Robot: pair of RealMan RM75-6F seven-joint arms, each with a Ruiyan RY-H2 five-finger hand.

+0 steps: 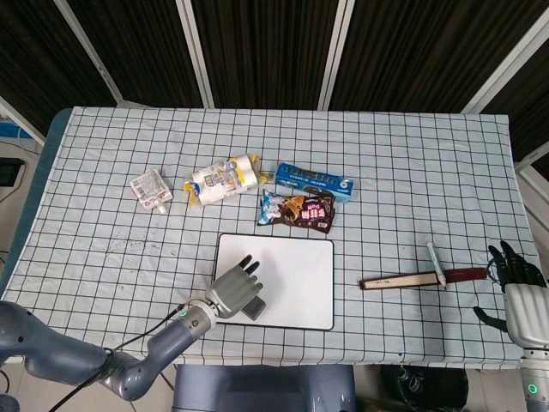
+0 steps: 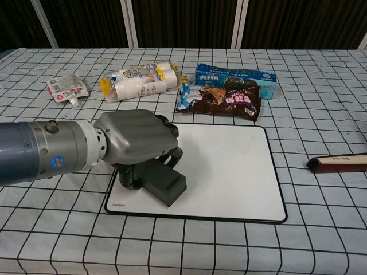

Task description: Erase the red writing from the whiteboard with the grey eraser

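The whiteboard point(image 1: 292, 275) point(image 2: 229, 166) lies flat near the table's front edge. My left hand point(image 1: 235, 289) point(image 2: 136, 146) grips the grey eraser point(image 1: 253, 310) point(image 2: 166, 184) and presses it on the board's near left corner. No red writing shows on the uncovered board; the hand and eraser hide the left part. At the right edge of the head view my right hand point(image 1: 517, 283) rests off the board, holding nothing, fingers apart.
Behind the board lie a brown snack bag point(image 2: 225, 101), a blue biscuit box point(image 2: 235, 78), a yellow-white packet point(image 2: 140, 79) and a small white pouch point(image 2: 67, 89). To the right lie a dark folded fan point(image 1: 420, 279) point(image 2: 338, 162) and a green marker point(image 1: 436, 263).
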